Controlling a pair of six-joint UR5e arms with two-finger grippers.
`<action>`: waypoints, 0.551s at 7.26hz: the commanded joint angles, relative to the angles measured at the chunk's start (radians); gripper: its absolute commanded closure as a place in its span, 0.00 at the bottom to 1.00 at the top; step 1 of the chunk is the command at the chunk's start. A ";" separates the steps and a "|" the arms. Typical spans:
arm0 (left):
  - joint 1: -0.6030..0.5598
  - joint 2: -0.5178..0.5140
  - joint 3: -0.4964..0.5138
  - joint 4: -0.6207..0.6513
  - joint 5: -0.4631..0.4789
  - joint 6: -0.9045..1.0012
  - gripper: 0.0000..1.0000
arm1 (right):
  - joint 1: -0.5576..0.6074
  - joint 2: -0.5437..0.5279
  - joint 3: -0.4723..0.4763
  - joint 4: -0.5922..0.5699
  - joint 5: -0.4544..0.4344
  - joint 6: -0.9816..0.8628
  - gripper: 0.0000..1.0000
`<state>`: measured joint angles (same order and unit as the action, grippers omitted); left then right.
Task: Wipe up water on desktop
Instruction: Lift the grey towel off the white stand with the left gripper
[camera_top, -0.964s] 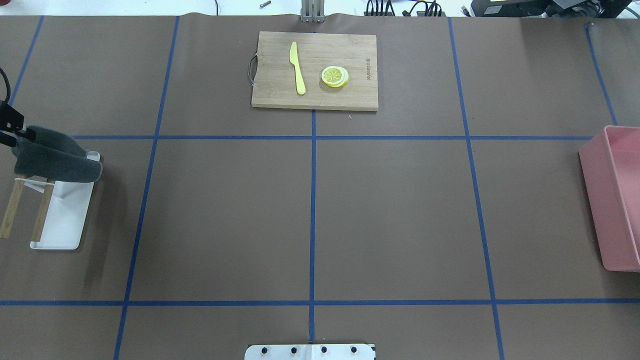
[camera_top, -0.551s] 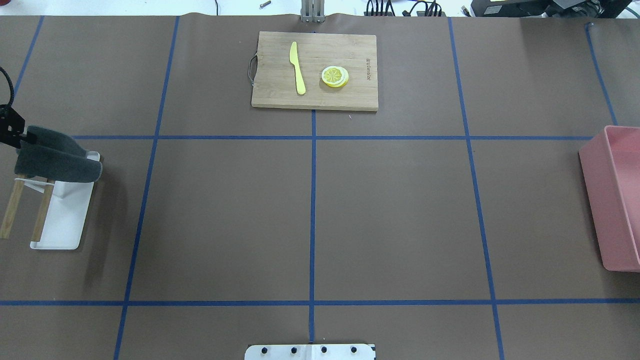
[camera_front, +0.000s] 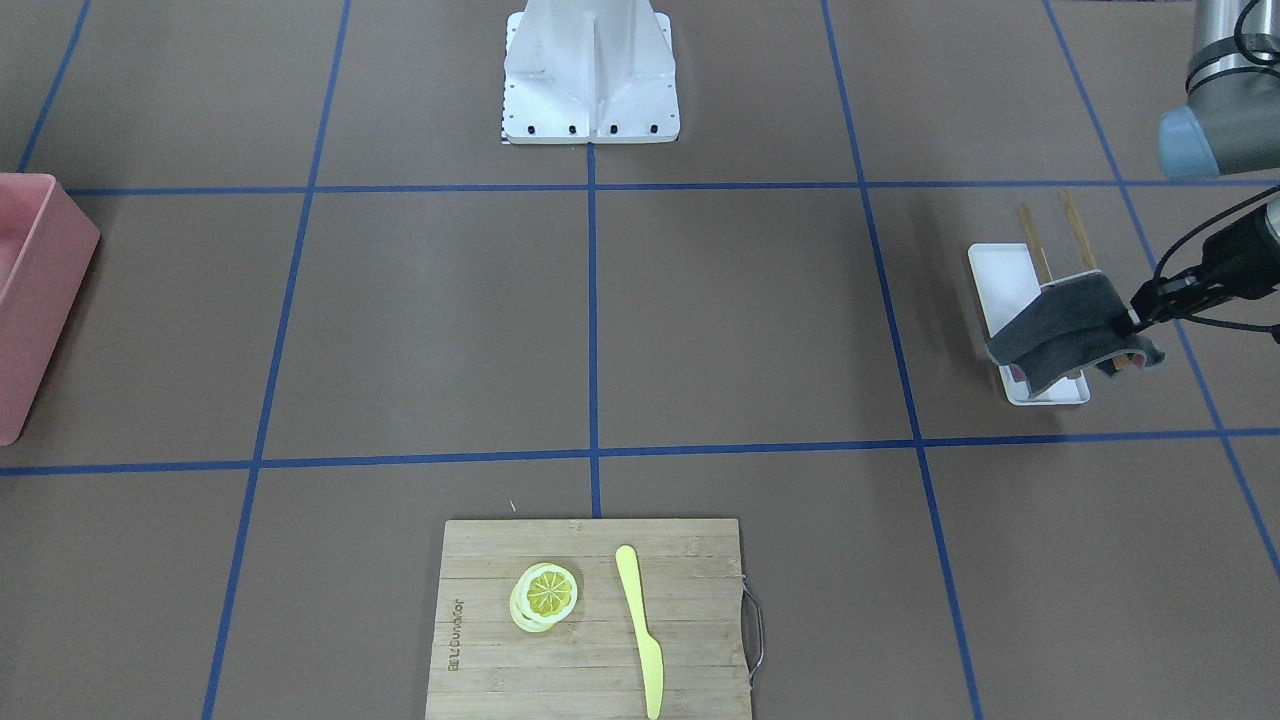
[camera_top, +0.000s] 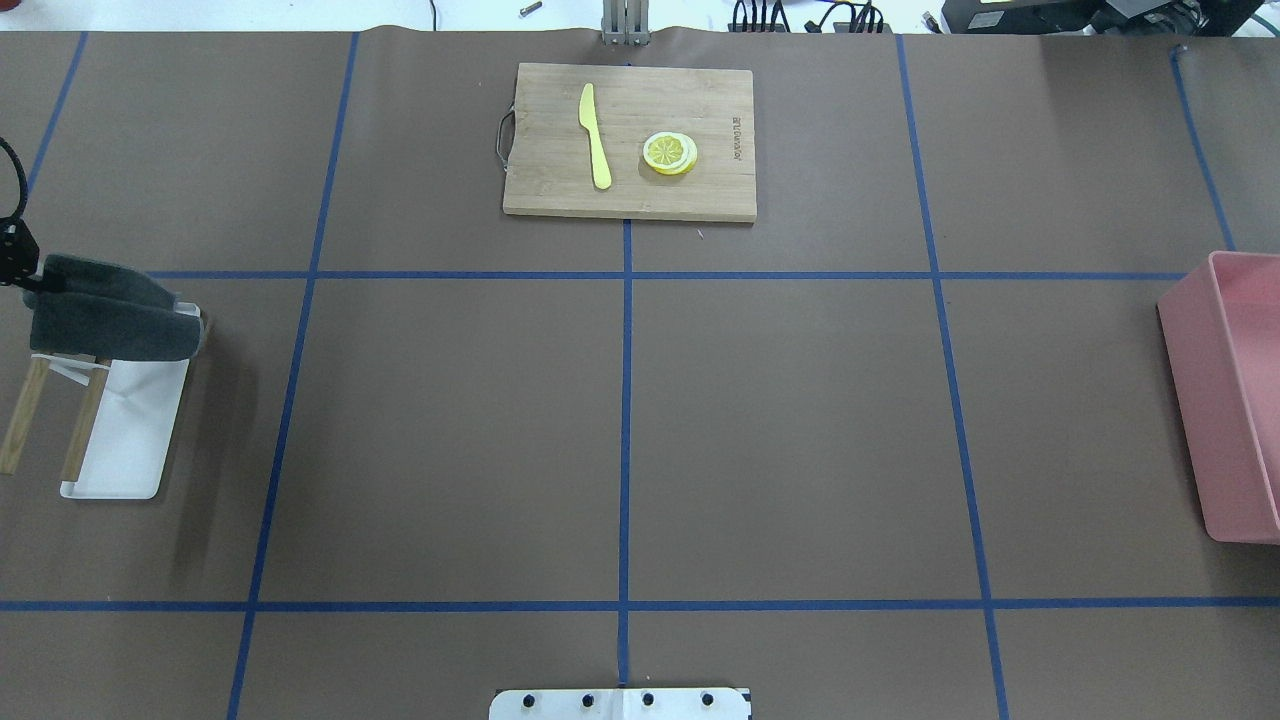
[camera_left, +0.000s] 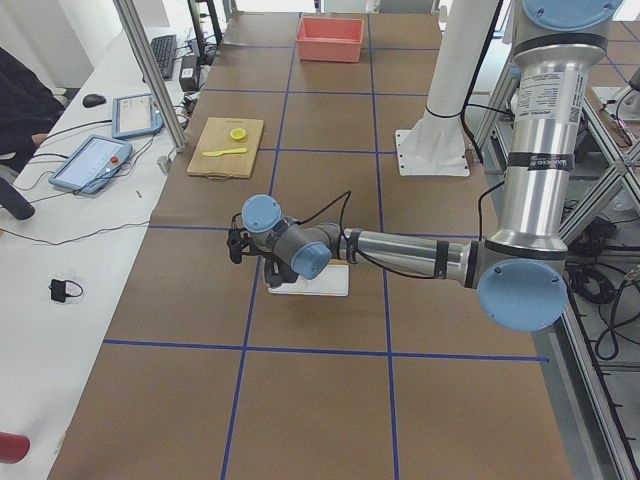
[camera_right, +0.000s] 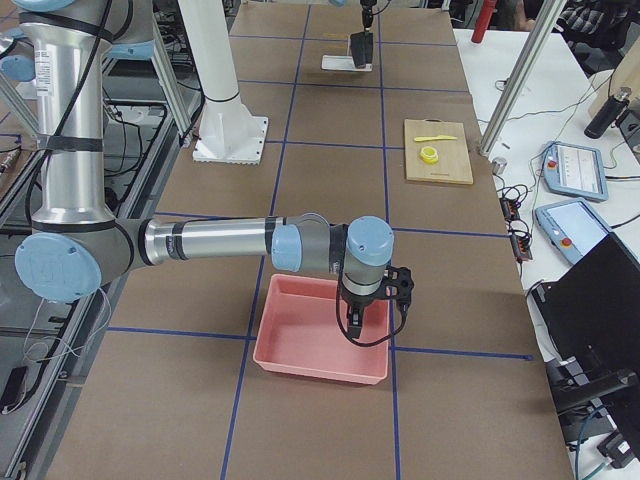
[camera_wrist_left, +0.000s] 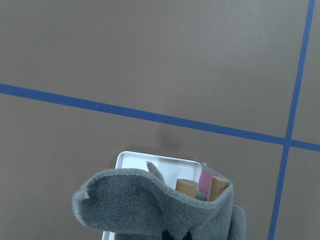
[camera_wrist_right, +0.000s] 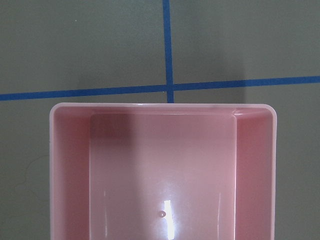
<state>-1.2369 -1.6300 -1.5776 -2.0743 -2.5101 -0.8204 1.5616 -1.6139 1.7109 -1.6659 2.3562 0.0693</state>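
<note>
Left gripper (camera_front: 1135, 322) pinched shut on the edge of a grey cloth (camera_front: 1060, 330), cloth draped over a white rack (camera_front: 1003, 278) at the left end of the brown desktop (camera_top: 780, 430); right gripper (camera_right: 356, 325) over the pink bin (camera_right: 320, 368), empty, how far it is open impossible to tell

Grey cloth (camera_wrist_left: 150, 205) over wooden posts (camera_wrist_left: 187, 187), white tray (camera_wrist_left: 135, 161), blue-taped brown desktop (camera_wrist_left: 150, 45)
</note>
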 joint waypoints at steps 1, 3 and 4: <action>-0.007 0.002 -0.010 0.002 -0.003 0.003 1.00 | 0.000 0.000 -0.001 0.000 0.000 0.000 0.00; -0.045 -0.002 -0.028 0.006 -0.042 0.004 1.00 | -0.003 0.009 0.001 -0.002 -0.002 0.003 0.00; -0.100 -0.004 -0.031 0.008 -0.079 0.004 1.00 | -0.006 0.011 0.001 -0.002 -0.003 0.003 0.00</action>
<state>-1.2825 -1.6309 -1.6031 -2.0688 -2.5482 -0.8167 1.5589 -1.6071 1.7117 -1.6669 2.3545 0.0714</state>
